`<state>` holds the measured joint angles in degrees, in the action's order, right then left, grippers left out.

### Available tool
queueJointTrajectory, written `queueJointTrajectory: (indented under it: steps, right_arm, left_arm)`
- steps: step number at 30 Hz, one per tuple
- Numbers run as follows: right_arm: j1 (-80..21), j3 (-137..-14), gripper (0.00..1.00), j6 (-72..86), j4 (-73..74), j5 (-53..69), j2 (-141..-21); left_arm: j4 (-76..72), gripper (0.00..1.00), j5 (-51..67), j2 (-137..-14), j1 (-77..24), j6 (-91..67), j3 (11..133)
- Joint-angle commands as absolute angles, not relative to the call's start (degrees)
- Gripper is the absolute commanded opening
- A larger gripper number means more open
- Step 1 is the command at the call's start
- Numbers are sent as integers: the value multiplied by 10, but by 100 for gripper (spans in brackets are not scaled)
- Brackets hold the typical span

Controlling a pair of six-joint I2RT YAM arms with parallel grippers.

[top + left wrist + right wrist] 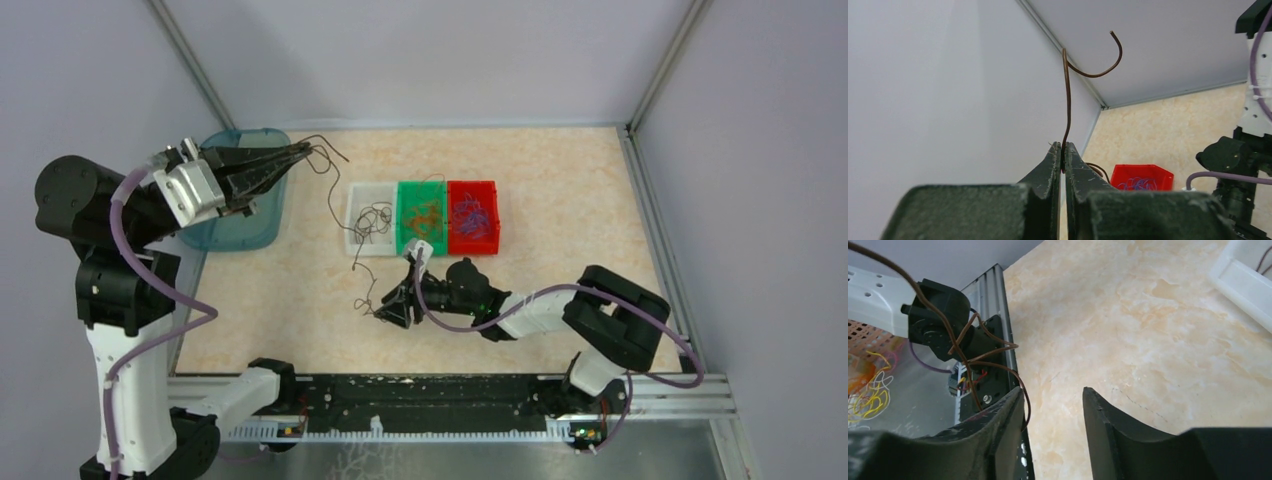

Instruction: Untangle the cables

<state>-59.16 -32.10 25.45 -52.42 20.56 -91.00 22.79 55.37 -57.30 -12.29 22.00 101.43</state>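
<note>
My left gripper (303, 153) is raised above the table's left side, shut on one end of a thin dark brown cable (328, 148). In the left wrist view its jaws (1063, 146) pinch that cable (1067, 100), which rises and curls right. The cable hangs down past the white bin (351, 220) toward my right gripper (388, 308), which is low over the table in front of the bins. In the right wrist view that gripper (1053, 390) is open, and a knot of brown cable (972, 346) drapes over the outside of its left finger (1003, 415).
A green bin (421, 186) holds orange-red wires and a red bin (493, 215) holds blue-purple wires, both right of the white bin. A teal bin (235, 238) sits under my left gripper. The red bin also shows in the left wrist view (1142, 172). Grey walls enclose the table.
</note>
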Motion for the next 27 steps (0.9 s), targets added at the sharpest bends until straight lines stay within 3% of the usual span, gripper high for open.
queueJointTrajectory:
  steps: [1, 5, 9, 15, 27]
  right_arm:
    - [-594, -314, 51, 234, -498, 159, -850]
    - [-554, -283, 62, 342, -603, 153, -783]
    - [-494, -323, 65, 448, -699, 198, -741]
    - [-490, -442, 67, 342, -426, 171, -688]
    - [-484, -391, 66, 219, -274, 37, -564]
  left_arm:
    - [215, 6, 508, -582, -126, 269, 1012]
    - [218, 6, 482, -575, -126, 301, 966]
    - [216, 6, 483, -572, -126, 301, 913]
    - [204, 6, 471, -575, -126, 297, 867]
    - [193, 5, 435, -624, -126, 334, 837]
